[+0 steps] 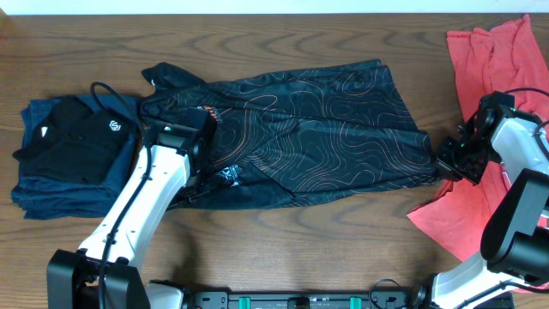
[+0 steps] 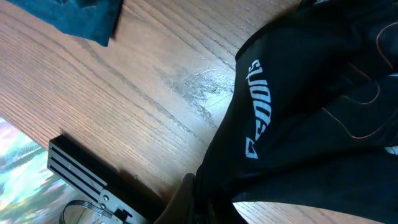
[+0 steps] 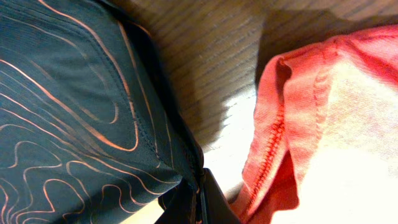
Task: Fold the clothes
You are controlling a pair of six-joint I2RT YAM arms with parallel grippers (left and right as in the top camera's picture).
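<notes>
Overhead view: the markings are a small white logo [image 1: 112, 127], a symbol with no letters I can make out, on a black garment [image 1: 81, 142], and small orange lettering and a white print on the black shirt with contour lines. The piece with the logo lies on a folded navy garment [image 1: 51, 193] at the left end of the table [image 1: 283, 249]. I count four pieces of clothing: those two stacked, one black shirt [image 1: 326, 129] with orange contour lines, and one red garment [image 1: 489, 60] at the right edge. The black shirt lies spread flat in the middle of the table. Its long axis runs left to right, with what looks like a sleeve towards the stack and the wide hem towards the red garment. My left gripper [image 1: 206, 163] sits on the shirt's lower left part; my right gripper [image 1: 448, 161] sits at its right edge. Left wrist view: pale blue lettering [image 2: 258, 109] runs slantwise across the black shirt [image 2: 323, 124], but I cannot read it with confidence. The cloth gathers into my left gripper [image 2: 193, 202], which is pinching it. One corner of the navy garment [image 2: 74, 12] shows at the top, and one black rail [image 2: 78, 168] at the lower left. Right wrist view: no writing. My right gripper [image 3: 200, 202] is pinched on the hem of the black shirt [image 3: 62, 112], just beside the stitched edge of the red garment [image 3: 336, 124].
</notes>
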